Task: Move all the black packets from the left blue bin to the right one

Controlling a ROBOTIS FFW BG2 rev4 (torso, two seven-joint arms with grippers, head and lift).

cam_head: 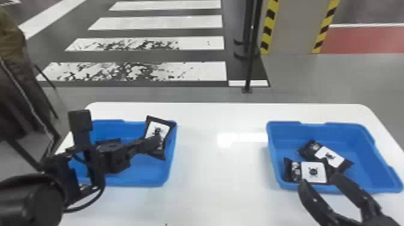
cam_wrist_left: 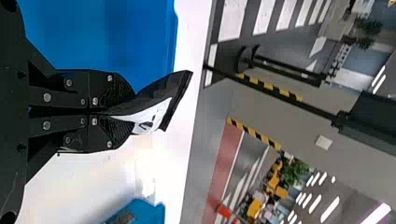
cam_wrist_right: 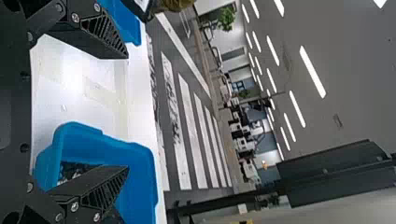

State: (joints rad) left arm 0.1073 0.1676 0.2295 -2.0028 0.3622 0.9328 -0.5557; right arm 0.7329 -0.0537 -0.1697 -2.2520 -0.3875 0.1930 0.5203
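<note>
1. Left gripper [cam_head: 158,140] has a black packet [cam_head: 157,128] pinched tight, right at the left blue bin's [cam_head: 141,175] right side!
2. Right gripper [cam_head: 318,179], fingers spread wide, at the right blue bin's [cam_head: 365,135] near edge.
3. And two packets [cam_head: 313,172] lie inside that bin!

The left claw [cam_head: 157,142] holds one tilted black packet [cam_head: 160,122], the right bin [cam_head: 354,133] two others [cam_head: 313,172].

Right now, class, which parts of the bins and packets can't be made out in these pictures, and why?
- Left blue bin, near left part: head view, behind the left arm.
- Held packet, gripped end: left wrist view, between the left gripper's fingers.
- Packets in the right blue bin: right wrist view, partly behind the right gripper.
</note>
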